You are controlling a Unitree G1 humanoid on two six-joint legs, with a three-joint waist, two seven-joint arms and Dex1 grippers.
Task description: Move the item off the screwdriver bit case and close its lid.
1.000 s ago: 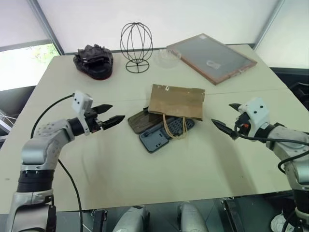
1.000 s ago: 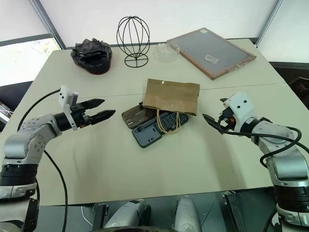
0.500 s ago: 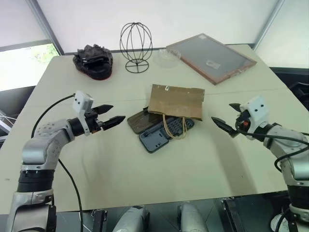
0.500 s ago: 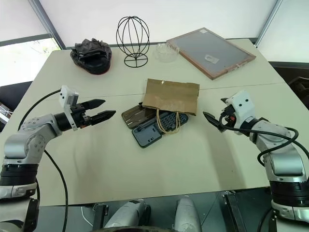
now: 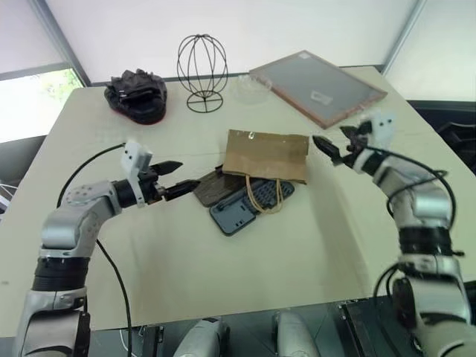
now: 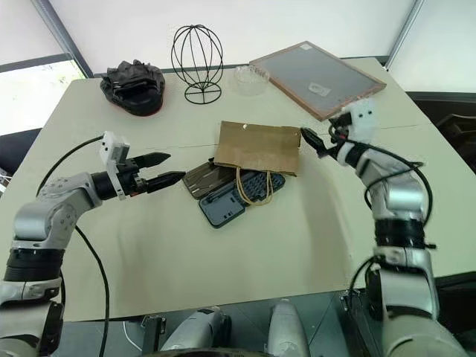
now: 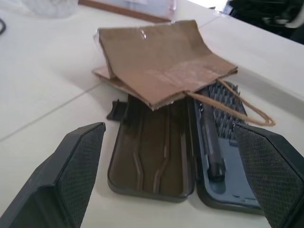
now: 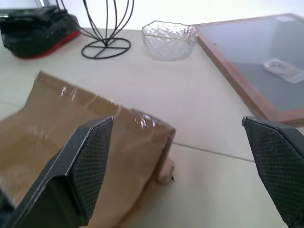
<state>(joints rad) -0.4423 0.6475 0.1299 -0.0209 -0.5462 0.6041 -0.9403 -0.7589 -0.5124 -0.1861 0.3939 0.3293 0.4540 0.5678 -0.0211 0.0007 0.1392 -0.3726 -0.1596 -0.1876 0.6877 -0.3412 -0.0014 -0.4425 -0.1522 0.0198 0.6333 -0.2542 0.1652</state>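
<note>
Near the middle of a pale beige table point(image 5: 186, 253), a flat tan-brown kraft paper bag with looped twine handles point(image 5: 266, 155), lying across the far part of an opened dark blue-grey plastic screwdriver bit case point(image 5: 239, 210); translucent smoky-brown lid point(image 5: 212, 187) flat on the table beside the base, toward the left edge; twine loops draped over the rows of bits.

Right gripper point(image 5: 336, 145) beside the bag's right far corner, spread wide, holding nothing; left gripper point(image 5: 174, 181) near the lid's left side, likewise wide and empty.

Step in hand, by judgement: reaching for the bag, not yet gripped; next, pinching that corner and drawing the bag clear toward the right edge; only then folding the lid over the base.
</note>
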